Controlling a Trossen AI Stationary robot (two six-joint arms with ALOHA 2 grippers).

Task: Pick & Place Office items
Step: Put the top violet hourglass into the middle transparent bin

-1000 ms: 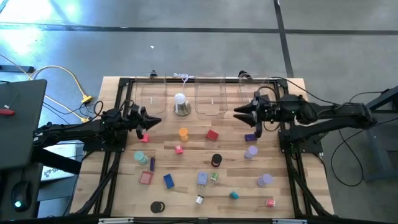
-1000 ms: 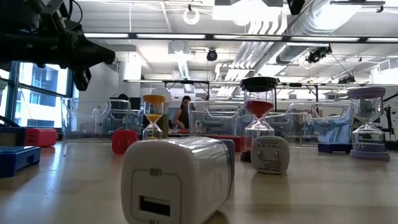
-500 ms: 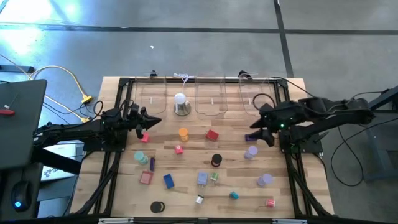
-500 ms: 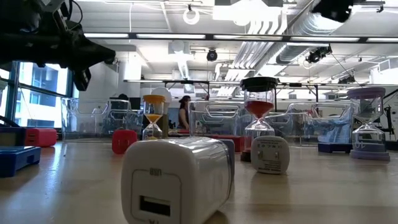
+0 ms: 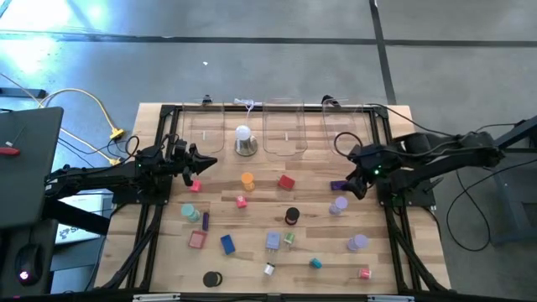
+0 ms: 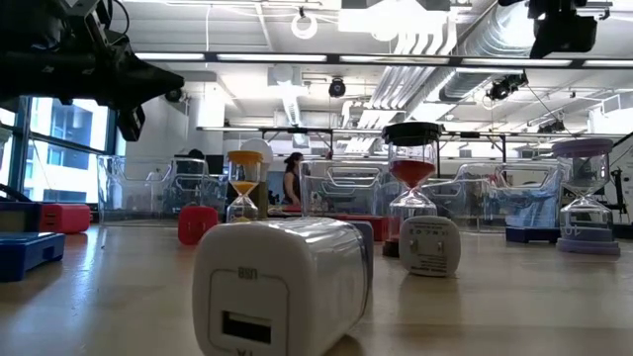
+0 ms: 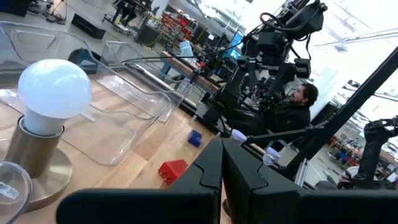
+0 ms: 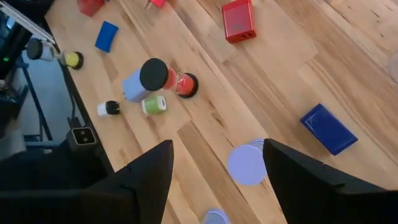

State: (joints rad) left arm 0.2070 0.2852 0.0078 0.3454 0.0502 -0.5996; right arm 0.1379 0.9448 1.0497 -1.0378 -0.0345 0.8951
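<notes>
**Desk layout, near to far**

Nearest edge: black disc (image 5: 212, 278), small white piece (image 5: 269, 269), teal piece (image 5: 315, 263), red-and-white piece (image 5: 365, 273). One row farther: pink square block (image 5: 197, 240), blue block (image 5: 227, 244), grey-blue block (image 5: 273, 242), green piece (image 5: 289, 239), lilac cylinder (image 5: 358, 243). Mid-desk: teal cylinder (image 5: 190, 210), black-capped timer (image 5: 292, 216), small pink piece (image 5: 242, 201), second lilac cylinder (image 5: 339, 204). Farther: orange timer (image 5: 247, 180), red block (image 5: 287, 182), dark blue block (image 5: 338, 185).

Right gripper (image 5: 351, 180) raised over right side of desk, just beside dark blue block; fingers (image 8: 146, 171) spread wide, nothing between them. Left gripper (image 5: 201, 162) raised at left side, fingers (image 7: 205, 180) pressed together, holding nothing.

Far side: white bulb on silvery base (image 5: 244, 140), then clear bins (image 5: 287, 134) along far edge of desk (image 5: 252, 222).
</notes>
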